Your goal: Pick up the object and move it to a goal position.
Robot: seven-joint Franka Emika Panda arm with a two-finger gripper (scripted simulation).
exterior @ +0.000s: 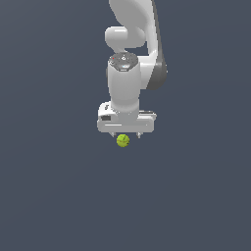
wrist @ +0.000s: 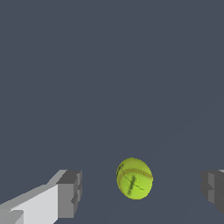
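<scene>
The object is a small yellow-green ball (exterior: 123, 140) with faint darker markings. In the exterior view it sits just under the white gripper (exterior: 125, 135), whose short fingertips show on either side above it. In the wrist view the ball (wrist: 134, 178) lies between the two grey fingertips (wrist: 70, 194), nearer the left one but touching neither. The gripper (wrist: 142, 190) is open, with a wide gap on both sides of the ball. Whether the ball rests on the ground cannot be told.
The white arm (exterior: 131, 59) rises behind the gripper to the top of the exterior view. Around it there is only a plain dark grey-blue surface (exterior: 54, 186).
</scene>
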